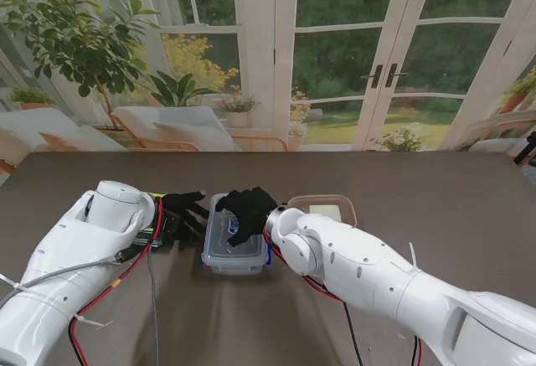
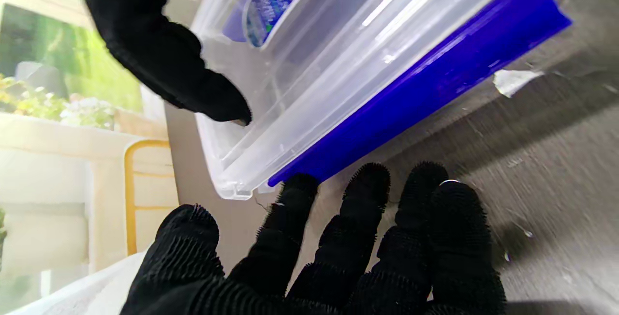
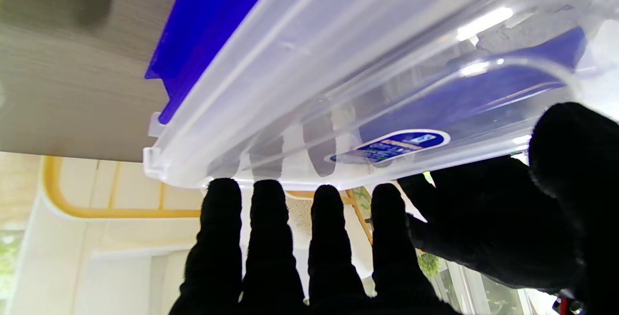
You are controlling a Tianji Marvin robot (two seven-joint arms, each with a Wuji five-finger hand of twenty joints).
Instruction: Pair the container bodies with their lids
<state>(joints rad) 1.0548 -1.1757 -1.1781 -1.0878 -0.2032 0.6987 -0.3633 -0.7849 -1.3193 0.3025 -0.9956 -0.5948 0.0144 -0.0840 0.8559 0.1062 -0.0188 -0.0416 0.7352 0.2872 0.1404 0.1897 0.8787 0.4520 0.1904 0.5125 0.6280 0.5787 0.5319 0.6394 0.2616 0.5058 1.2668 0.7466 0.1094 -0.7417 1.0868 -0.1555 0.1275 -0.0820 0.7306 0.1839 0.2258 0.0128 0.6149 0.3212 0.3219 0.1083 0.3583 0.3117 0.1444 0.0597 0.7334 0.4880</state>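
Count: 1 clear container [image 1: 235,244] with blue clips; 1 brown-rimmed lid [image 1: 323,208]; 2 black-gloved hands: left hand [image 1: 183,215], right hand [image 1: 248,210]

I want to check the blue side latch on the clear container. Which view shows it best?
The left wrist view: the blue latch runs unobstructed along the clear container. The right wrist view shows only part of it; in the stand view it is a sliver beside the right hand.
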